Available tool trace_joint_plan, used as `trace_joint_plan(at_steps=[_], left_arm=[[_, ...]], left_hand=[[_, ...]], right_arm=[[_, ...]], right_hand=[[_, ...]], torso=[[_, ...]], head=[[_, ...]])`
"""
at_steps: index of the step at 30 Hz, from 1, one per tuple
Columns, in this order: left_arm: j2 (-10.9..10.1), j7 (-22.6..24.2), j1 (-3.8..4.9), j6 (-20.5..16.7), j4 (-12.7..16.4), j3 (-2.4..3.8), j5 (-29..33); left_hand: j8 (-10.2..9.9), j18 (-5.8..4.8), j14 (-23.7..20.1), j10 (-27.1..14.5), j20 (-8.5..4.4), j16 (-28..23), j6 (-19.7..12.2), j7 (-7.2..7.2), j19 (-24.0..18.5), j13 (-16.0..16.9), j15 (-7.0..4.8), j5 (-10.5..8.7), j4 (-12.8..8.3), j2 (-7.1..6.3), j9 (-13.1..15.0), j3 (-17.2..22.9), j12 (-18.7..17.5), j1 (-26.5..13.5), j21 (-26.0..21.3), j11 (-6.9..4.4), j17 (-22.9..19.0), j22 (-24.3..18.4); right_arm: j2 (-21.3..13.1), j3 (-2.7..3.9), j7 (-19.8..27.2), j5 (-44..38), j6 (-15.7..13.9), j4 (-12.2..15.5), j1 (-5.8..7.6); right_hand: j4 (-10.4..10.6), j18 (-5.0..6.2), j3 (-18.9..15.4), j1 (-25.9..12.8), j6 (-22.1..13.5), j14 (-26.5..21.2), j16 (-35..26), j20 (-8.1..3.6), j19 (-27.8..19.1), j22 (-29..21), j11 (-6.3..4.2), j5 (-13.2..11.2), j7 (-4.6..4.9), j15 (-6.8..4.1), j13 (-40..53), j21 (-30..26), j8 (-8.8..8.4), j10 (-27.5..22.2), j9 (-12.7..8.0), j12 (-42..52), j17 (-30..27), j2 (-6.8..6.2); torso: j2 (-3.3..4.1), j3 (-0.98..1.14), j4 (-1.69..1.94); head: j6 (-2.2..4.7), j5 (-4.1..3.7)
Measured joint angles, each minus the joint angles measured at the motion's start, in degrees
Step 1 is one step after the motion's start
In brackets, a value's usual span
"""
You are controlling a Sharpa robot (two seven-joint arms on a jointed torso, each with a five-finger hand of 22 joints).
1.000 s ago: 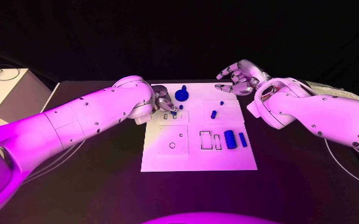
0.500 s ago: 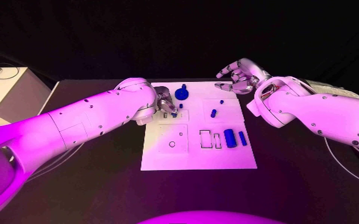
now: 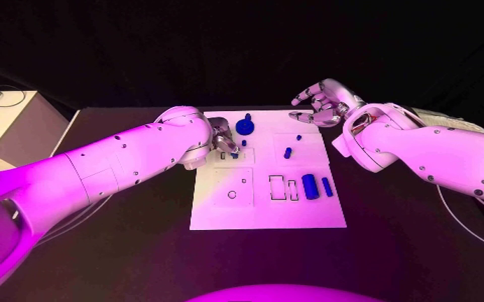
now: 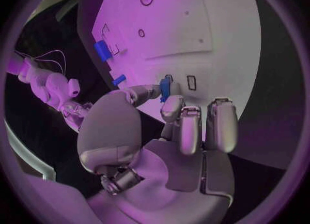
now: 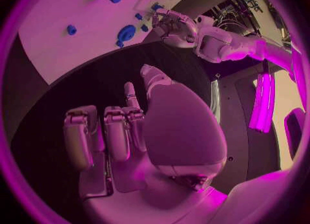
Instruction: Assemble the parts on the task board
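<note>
Patience looks the key here: the small blue part [image 4: 165,86] pinched in the left hand [image 3: 223,141] should go down upright, squared to the rectangular slot [image 4: 191,82] just beside it near the task board's [image 3: 267,211] left edge. The part sits between thumb and fingers [image 4: 174,107]. The right hand [image 3: 323,106] hovers at the board's far right corner, fingers loosely spread, holding nothing.

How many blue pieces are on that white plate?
7: a round piece at the far edge; a peg beside the left robot hand; a part pinched in it; two small pieces mid-board; a cylinder and bar near right. More may be hidden.
</note>
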Motion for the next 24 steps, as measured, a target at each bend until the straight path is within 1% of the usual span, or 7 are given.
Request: trace_joint_plan(at_steps=[1,6,8,24], left_arm=[[-0.03,-0.01,0.00,0.02,0.04,0.00,-0.04],[-0.14,-0.07,-0.01,0.13,0.16,-0.02,-0.42],[-0.15,-0.09,-0.01,0.18,0.18,-0.03,-0.55],[0.14,-0.13,0.01,0.86,-0.12,0.01,-1.40]], left_hand=[[0.00,-0.39,0.00,0.00,0.00,0.00,0.00,0.00,0.00,0.00,0.00,0.00,0.00,0.03,0.00,0.00,0.00,0.03,0.00,0.00,0.00,0.00],[-0.06,-0.39,-0.20,0.00,0.00,0.00,0.00,0.00,0.00,0.00,-0.20,0.01,0.00,0.14,0.00,0.00,0.00,0.15,0.00,0.00,0.00,0.00],[-0.06,-0.38,-0.20,0.00,0.00,0.00,0.00,0.00,0.00,0.04,-0.20,0.23,0.00,0.15,0.00,0.00,0.15,0.15,0.00,0.00,0.00,0.00],[-0.36,-0.37,-0.21,-0.01,0.00,0.00,0.01,-0.01,0.00,0.13,-0.19,0.24,0.00,0.18,0.02,0.00,0.27,0.18,0.00,0.01,0.00,-0.01]], right_arm=[[0.00,0.00,0.00,0.00,0.00,0.00,0.00],[-0.02,0.00,0.00,0.00,0.01,-0.03,0.00],[-0.03,0.00,0.00,0.00,0.01,-0.04,0.00],[-0.10,0.00,-0.01,0.00,0.04,-0.06,0.00]], right_hand=[[0.00,0.00,0.00,0.00,0.00,0.00,0.00,0.00,0.00,0.00,0.00,0.00,0.00,0.00,0.00,0.00,0.00,0.00,0.00,0.00,0.00,0.00],[0.00,0.00,0.00,0.00,0.00,0.00,0.00,0.00,0.00,0.00,0.00,0.00,0.00,0.00,0.00,0.00,0.00,0.00,0.00,0.00,0.00,0.00],[0.00,0.00,0.00,0.00,0.00,0.00,0.00,0.00,0.00,-0.01,0.00,0.00,0.00,0.00,0.00,0.00,0.00,0.00,0.00,0.00,0.00,0.00],[0.00,0.00,0.00,0.00,0.00,0.00,0.00,0.00,0.00,-0.01,0.00,0.00,0.00,0.00,-0.01,0.00,0.00,0.00,-0.01,0.00,0.00,0.00]], torso=[[0.00,0.01,0.00],[0.01,-0.01,0.00],[0.01,-0.01,0.02],[0.07,0.00,0.00]], head=[[-0.01,-0.02],[-0.04,-0.17],[-0.05,-0.17],[-0.31,-0.06]])
